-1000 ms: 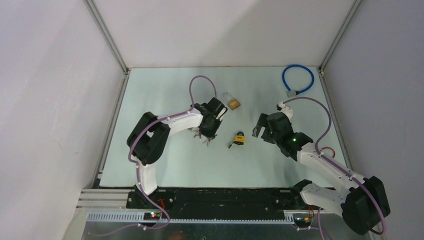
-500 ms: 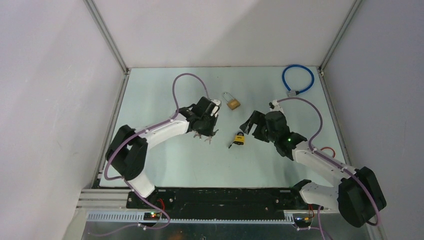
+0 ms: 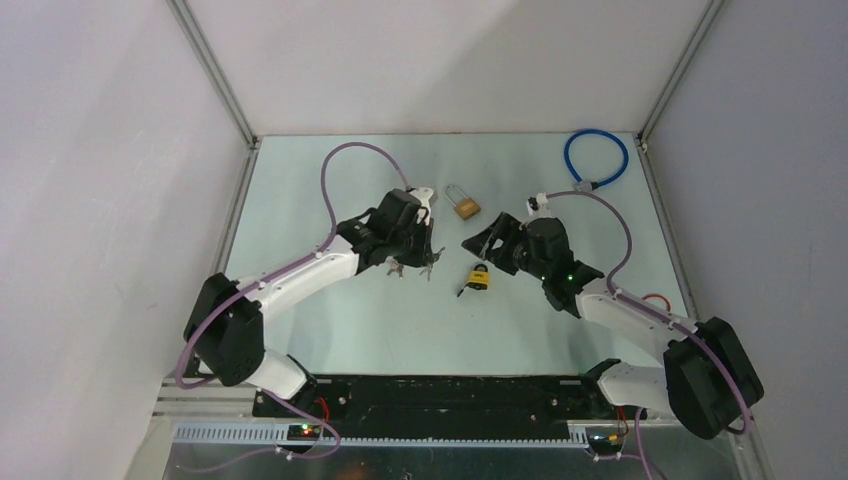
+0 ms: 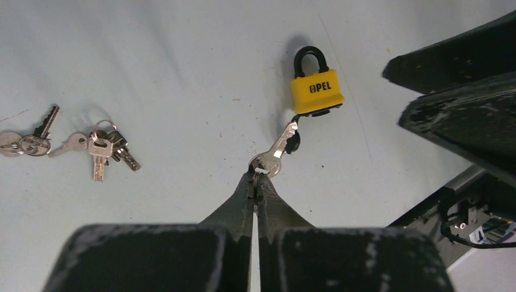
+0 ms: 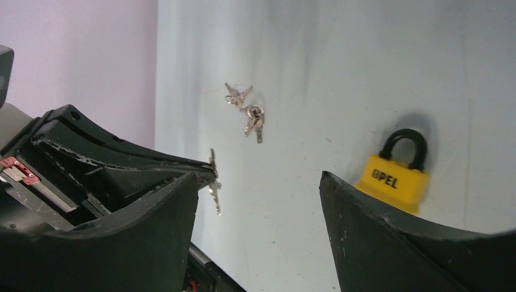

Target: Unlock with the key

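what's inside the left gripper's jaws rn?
A silver key, pinched by its head in the shut left gripper, blade pointing toward the yellow padlock. The pinched edge of the head is hidden by the fingers.

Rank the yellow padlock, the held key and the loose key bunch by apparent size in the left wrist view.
1. Loose key bunch, widest spread.
2. Yellow padlock.
3. Held key, pinched by the left pincer; probably nearer the camera, yet looks smallest.

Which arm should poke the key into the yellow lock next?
Probably left. The left hand pinches the key, pointed toward the yellow padlock; the right hand is open, holding nothing.
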Motion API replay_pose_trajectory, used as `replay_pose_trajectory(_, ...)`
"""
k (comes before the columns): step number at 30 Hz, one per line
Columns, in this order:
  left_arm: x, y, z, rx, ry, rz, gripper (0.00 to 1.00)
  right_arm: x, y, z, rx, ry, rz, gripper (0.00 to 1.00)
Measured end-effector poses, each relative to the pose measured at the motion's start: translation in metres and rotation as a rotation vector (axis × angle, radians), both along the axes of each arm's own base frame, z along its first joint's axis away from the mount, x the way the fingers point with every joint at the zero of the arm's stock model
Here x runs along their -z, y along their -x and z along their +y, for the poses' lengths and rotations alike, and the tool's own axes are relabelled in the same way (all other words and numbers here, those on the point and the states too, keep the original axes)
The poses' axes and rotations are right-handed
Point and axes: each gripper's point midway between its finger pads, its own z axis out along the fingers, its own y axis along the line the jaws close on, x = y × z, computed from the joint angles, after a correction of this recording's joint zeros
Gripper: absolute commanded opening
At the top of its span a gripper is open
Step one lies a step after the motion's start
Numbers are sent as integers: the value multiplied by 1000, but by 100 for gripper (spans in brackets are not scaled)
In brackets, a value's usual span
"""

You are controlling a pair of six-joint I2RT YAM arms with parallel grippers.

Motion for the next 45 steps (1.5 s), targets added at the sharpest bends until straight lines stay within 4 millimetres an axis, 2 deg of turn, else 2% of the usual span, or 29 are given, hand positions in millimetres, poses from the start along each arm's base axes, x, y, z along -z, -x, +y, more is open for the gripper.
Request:
replay_pose_trajectory(12,-4,15,-14,33,7,-8,0,-9,5,28,-84,-89,-12,64)
replay_pose_trajectory(26,-11,18,-17,31,-10,-56,0,5,7,43,-120,-137,54,52)
replay_pose_trajectory(31,-11,18,-17,27,-41,-87,0,8,10,45,-117,-138,103,52)
replay_pose_trajectory(40,-17,20,-17,27,-127,-201,0,-13,4,49,-63,-115,213,52)
replay_pose_trajectory(45,-22,19,-15,22,-173,-264,0,-13,1,51,-28,-82,294,50)
